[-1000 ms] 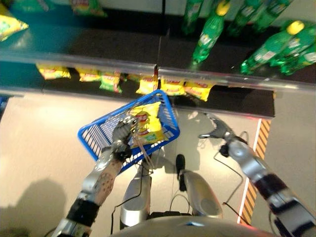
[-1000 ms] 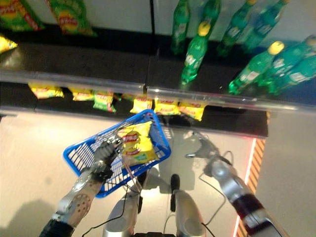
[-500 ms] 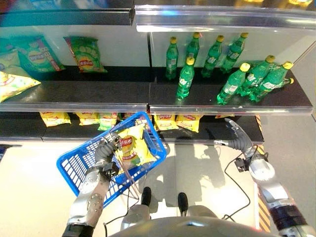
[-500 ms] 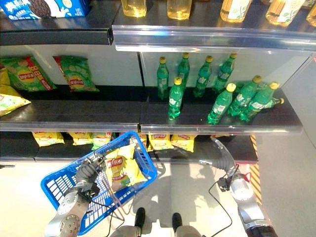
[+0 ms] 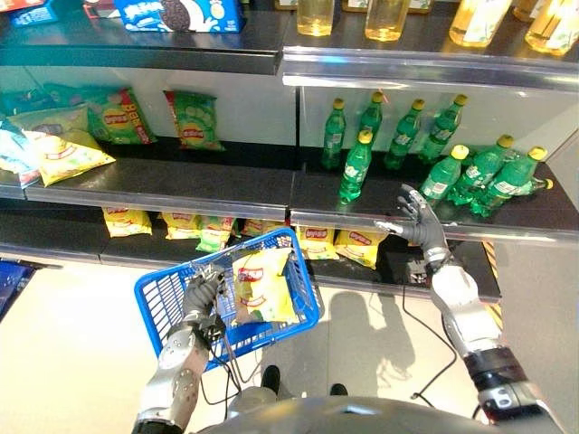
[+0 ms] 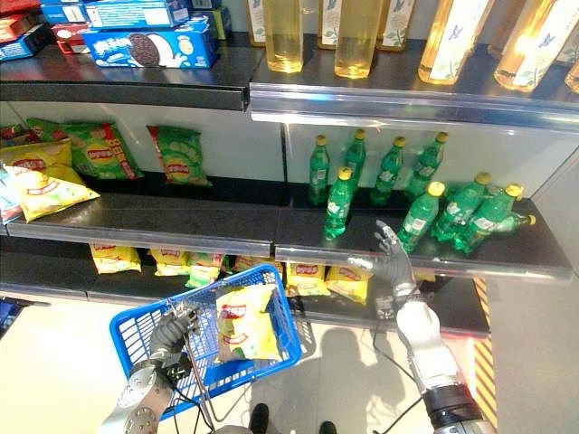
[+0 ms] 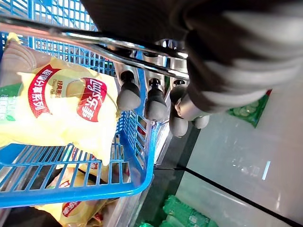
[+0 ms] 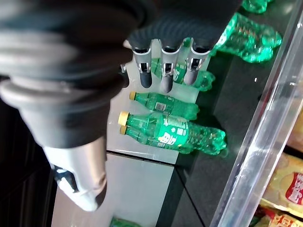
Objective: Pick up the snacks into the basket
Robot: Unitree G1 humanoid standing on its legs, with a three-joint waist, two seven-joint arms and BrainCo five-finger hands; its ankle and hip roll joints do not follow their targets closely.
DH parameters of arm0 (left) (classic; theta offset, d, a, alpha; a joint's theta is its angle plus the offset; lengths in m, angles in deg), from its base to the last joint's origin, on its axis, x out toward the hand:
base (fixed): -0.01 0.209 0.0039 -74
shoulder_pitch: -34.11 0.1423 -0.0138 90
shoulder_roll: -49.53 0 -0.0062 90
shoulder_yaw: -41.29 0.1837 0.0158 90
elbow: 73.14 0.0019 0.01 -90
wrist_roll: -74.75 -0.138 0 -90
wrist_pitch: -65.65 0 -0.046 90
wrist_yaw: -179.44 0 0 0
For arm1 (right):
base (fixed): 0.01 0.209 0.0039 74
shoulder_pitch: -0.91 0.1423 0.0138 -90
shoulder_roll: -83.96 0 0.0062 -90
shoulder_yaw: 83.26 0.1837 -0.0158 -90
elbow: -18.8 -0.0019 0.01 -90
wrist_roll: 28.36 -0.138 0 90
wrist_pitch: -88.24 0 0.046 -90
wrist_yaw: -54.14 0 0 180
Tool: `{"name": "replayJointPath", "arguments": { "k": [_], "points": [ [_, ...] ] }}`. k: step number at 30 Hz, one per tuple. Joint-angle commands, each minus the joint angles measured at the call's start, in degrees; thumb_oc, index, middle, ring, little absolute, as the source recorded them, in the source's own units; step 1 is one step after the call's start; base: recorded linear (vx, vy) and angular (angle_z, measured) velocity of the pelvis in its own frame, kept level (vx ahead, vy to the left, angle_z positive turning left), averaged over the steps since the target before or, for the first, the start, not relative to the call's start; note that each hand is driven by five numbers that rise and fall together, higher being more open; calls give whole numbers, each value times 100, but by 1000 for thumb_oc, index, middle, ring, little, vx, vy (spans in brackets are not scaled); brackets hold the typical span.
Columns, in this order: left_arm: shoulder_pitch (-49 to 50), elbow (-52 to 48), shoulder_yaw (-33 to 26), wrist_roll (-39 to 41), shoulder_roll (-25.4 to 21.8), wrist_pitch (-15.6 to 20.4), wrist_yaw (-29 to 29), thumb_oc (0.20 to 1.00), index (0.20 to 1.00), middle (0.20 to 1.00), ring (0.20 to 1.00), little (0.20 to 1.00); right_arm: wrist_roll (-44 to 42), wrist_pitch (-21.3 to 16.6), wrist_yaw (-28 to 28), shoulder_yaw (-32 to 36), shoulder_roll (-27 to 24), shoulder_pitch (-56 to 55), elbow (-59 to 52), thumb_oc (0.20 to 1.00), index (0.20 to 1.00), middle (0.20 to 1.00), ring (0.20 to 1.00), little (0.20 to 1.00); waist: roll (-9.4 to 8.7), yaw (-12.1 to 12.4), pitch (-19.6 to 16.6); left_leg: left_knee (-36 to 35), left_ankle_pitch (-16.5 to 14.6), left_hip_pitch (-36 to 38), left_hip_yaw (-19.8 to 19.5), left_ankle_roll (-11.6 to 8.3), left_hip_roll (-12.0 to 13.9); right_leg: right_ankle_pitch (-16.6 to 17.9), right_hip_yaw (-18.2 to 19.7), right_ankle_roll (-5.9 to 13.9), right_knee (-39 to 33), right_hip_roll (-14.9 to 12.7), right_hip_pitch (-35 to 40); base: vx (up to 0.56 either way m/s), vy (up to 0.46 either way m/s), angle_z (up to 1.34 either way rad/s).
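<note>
The left hand (image 5: 201, 294) was curled round the thin metal handle (image 7: 118, 41) of the blue plastic mesh basket (image 5: 163, 289), carrying it in front of the shelves. One yellow crinkled snack bag (image 5: 262, 285) already lay inside, against the basket's far end. The right hand (image 5: 414, 220) hung empty with fingers spread, just before the shelf of green plastic bottles (image 5: 355, 168). More yellow snack bags (image 5: 362, 247) lay on the bottom shelf, and green ones (image 5: 194, 119) higher up. The task looked partly done: one bag collected, others left to fetch.
</note>
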Motion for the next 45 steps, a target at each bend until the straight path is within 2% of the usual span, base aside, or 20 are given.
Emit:
{"name": "replayJointPath", "arguments": {
  "k": [1, 14, 21, 30, 35, 45],
  "points": [
    [-369, -679, -146, -172, -194, 618, -42, 200, 200, 200, 200, 200, -272, -275, 274, 93, 0, 406, 98, 1000, 1000, 1000, 1000, 1000, -214, 101, -269, 53, -446, 51, -86, 295, -419, -252, -103, 293, 194, 1, -336, -4, -7, 21],
    [-410, -1132, 18, 10, -424, 682, -95, 200, 200, 200, 200, 200, -613, -196, 712, 189, -198, 1097, 995, 1000, 1000, 1000, 1000, 1000, -209, 306, 61, 92, -405, -91, -239, 294, -477, -281, -277, 311, 300, -52, -441, -25, 1, 8],
    [-519, -1458, 165, 101, -667, 785, -58, 200, 200, 200, 200, 200, -847, -180, 1068, 133, -340, 1742, 1531, 1000, 1000, 1000, 1000, 1000, -206, 403, 412, 294, -423, -349, -237, 314, -547, -262, -287, 314, 518, -78, -745, -60, 5, 3],
    [-525, -1727, 223, 278, -800, 844, -44, 200, 200, 200, 200, 200, -1115, -104, 1249, -80, -499, 2502, 2202, 1000, 1000, 1000, 1000, 1000, -253, 515, 652, 651, -515, -692, -140, 346, -611, -189, -186, 333, 632, -87, -1007, -40, 11, 1],
    [-600, -1899, 307, 312, -899, 882, -42, 200, 200, 200, 200, 200, -1251, -104, 1302, -136, -550, 2850, 2414, 1000, 1000, 1000, 1000, 1000, -260, 533, 833, 725, -520, -779, -139, 369, -596, -256, -193, 338, 1009, -57, -1262, -47, 17, -8],
    [-608, -1984, 352, 324, -969, 919, 23, 200, 200, 200, 200, 200, -1393, -87, 1391, -287, -631, 3433, 2738, 1000, 1000, 1000, 1000, 1000, -307, 569, 986, 770, -527, -831, -141, 376, -610, -296, -224, 361, 1116, -74, -1369, -6, 4, 0]
  ]
}}
